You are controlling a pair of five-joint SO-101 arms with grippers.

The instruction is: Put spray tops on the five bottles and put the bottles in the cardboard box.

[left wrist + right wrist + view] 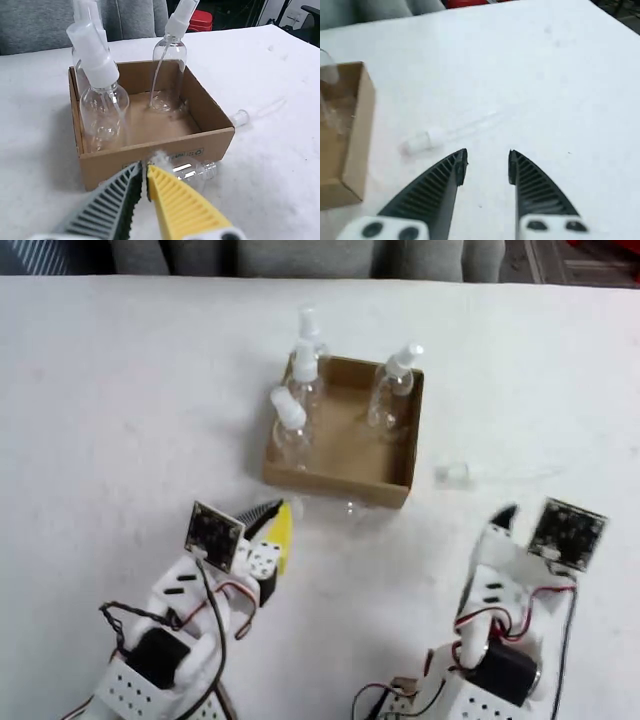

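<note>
Cardboard box [335, 481], capless bottle [194, 172] against it, left tool [145, 168] closed empty, right tool [487, 161] parted near spray top [419, 143]

I count four capped bottles [291, 440] standing and one bare bottle [194, 172] lying on the bench [120, 390], five together. Also one loose spray top [452, 474] and one cardboard box [335, 478].

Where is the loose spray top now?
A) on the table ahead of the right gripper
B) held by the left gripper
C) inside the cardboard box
A: the spray top lies on the table, apart from the cardboard box, just ahead of the open right gripper.
</note>
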